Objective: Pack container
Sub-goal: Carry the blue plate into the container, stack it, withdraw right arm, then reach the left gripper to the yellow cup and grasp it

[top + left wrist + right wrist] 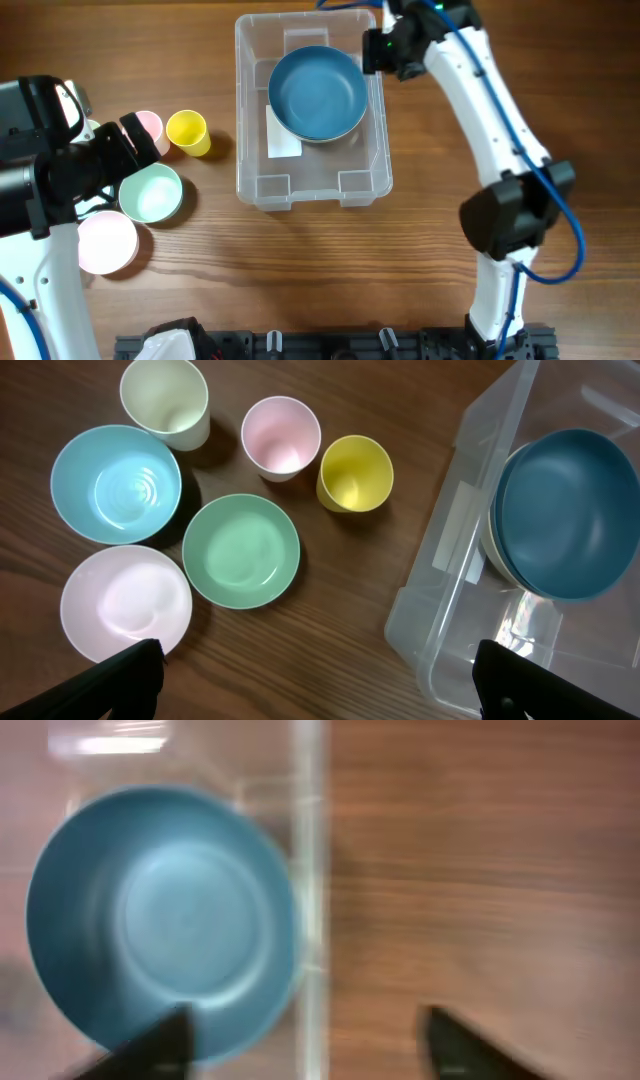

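Observation:
The clear container [300, 188] stands at the table's middle back, with a white label on its floor. A dark blue bowl [318, 93] sits inside it, stacked on a pale bowl, as the left wrist view [570, 510] shows. My right gripper [385, 48] is open and empty at the container's far right corner. In its blurred wrist view the fingers [310, 1045] straddle the container wall [308, 870], beside the blue bowl [160, 910]. My left gripper [135, 140] is open and empty [320, 690], above the loose bowls and cups left of the container [450, 560].
Left of the container lie a green bowl [241, 550], a pink bowl [125, 603], a light blue bowl [115, 483], a cream cup [166, 400], a pink cup [281, 436] and a yellow cup [355, 472]. A dark rack [330, 345] runs along the front edge.

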Action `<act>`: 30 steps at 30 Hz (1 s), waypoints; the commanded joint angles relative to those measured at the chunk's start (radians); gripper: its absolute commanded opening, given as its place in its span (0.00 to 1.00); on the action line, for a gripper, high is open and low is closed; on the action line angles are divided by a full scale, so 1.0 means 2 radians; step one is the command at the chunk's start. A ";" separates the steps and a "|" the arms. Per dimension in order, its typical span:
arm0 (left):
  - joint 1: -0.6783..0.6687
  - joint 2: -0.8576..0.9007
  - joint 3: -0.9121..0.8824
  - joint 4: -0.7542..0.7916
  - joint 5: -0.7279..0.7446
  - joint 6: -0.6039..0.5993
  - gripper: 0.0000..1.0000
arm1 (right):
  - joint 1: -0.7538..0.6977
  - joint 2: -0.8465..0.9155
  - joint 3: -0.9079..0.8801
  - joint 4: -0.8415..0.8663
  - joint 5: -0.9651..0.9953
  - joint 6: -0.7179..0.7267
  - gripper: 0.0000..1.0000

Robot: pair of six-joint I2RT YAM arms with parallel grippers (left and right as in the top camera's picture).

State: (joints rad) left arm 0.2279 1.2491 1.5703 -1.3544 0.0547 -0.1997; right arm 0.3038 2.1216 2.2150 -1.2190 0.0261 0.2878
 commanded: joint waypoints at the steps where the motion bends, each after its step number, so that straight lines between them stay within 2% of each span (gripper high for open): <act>1: 0.003 -0.001 0.007 0.000 0.008 0.004 1.00 | -0.057 -0.082 0.013 -0.029 0.032 0.005 0.99; 7: 0.001 0.004 0.007 0.009 0.040 0.004 1.00 | -0.182 -0.104 0.013 -0.142 0.030 0.001 1.00; 13: -0.004 0.027 0.007 0.011 0.039 0.004 1.00 | -0.311 -0.123 0.007 -0.195 0.010 0.017 1.00; 16: -0.004 0.027 0.007 0.022 0.039 0.004 1.00 | -0.335 -0.176 -0.031 -0.195 -0.008 0.013 1.00; 19: -0.004 0.027 0.007 0.026 0.040 0.004 1.00 | -0.334 -0.270 -0.118 -0.194 -0.009 0.014 1.00; 21: -0.004 0.027 0.007 0.026 0.040 0.004 1.00 | -0.332 -0.370 -0.240 -0.181 -0.030 0.013 1.00; 25: -0.004 0.027 0.007 0.027 0.040 0.005 1.00 | -0.327 -0.509 -0.431 -0.137 -0.044 0.013 1.00; 30: -0.004 0.027 0.007 0.041 0.040 0.004 1.00 | -0.327 -0.579 -0.550 -0.079 -0.057 0.000 1.00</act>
State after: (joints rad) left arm 0.2237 1.3037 1.5723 -1.2877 0.1219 -0.2001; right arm -0.3550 0.9939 1.1839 -1.4136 -0.0540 0.2974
